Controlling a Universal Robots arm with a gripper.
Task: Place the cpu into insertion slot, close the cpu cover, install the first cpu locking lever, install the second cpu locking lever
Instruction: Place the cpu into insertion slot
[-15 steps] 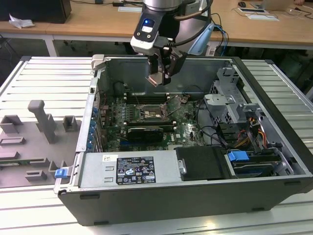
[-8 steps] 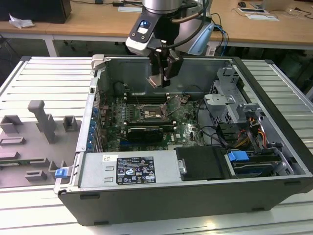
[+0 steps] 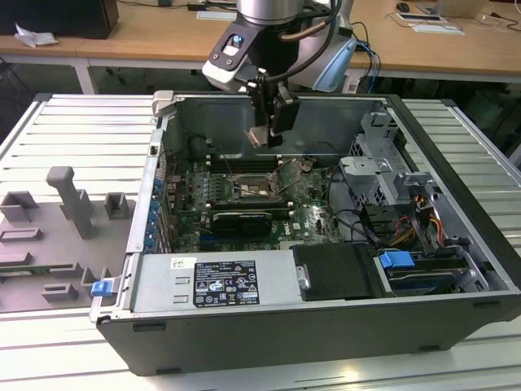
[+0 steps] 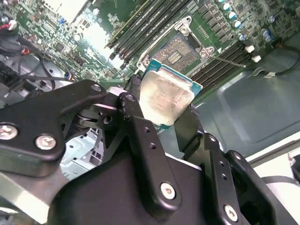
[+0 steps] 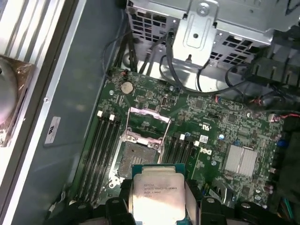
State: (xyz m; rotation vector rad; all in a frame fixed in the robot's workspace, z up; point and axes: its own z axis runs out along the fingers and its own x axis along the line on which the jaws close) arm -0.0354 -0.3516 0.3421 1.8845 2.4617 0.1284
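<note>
Between the fingers (image 4: pixel 139 129) sits the cpu (image 4: pixel 165 99), above the insertion slot (image 4: pixel 180 49).

The gripper (image 3: pixel 267 138) is finished in matte black throughout. In the second wrist view its linkage bars (image 4: pixel 143 140) are recorded as flat, round-ended plates, fastened with silver cross-head screws (image 4: pixel 168 190) and pierced by small dark pivot holes. Just above the gripper a pale grey housing (image 3: pixel 230 50) is mounted, marked with a small blue patch. Above that housing the wrist tube (image 3: pixel 269 10) is finished in silvery grey metal, and a light-blue joint cap (image 3: pixel 335 59) is fitted beside it. A dark cable (image 3: pixel 308 31) is routed between the wrist tube and the cap.
</note>
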